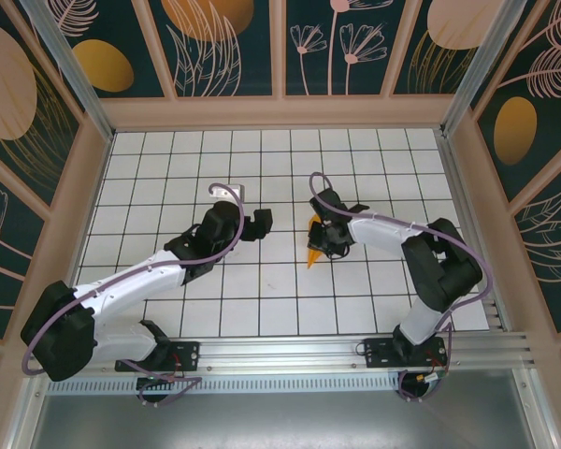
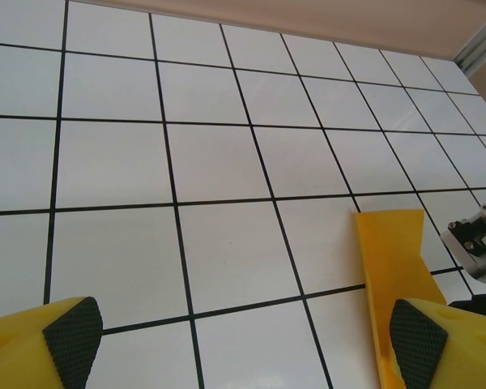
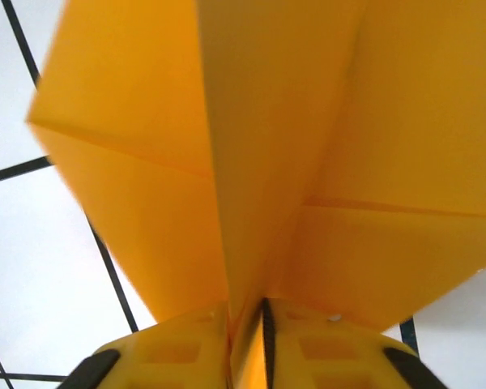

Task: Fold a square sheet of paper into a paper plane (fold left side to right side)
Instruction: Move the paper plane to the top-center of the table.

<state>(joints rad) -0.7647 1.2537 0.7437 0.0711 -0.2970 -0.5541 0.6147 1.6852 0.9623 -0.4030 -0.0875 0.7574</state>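
The paper plane (image 1: 313, 249) is a slim orange dart near the middle of the tiled floor, its pointed end toward the near side. My right gripper (image 1: 329, 234) is shut on its central fold; in the right wrist view the creased orange wings (image 3: 267, 146) spread out from between the yellow fingers (image 3: 186, 352). My left gripper (image 1: 260, 223) hovers about one tile to the plane's left, open and holding nothing. In the left wrist view the paper plane (image 2: 393, 267) rises beside the right fingertip pad (image 2: 417, 340), with bare tiles between the pads.
The white tiled floor (image 1: 262, 299) is boxed in by a pale frame and painted dark walls (image 1: 224, 37). A metal rail (image 1: 290, 355) runs along the near edge by the arm bases. A small grey metal part (image 1: 232, 193) sits behind the left arm.
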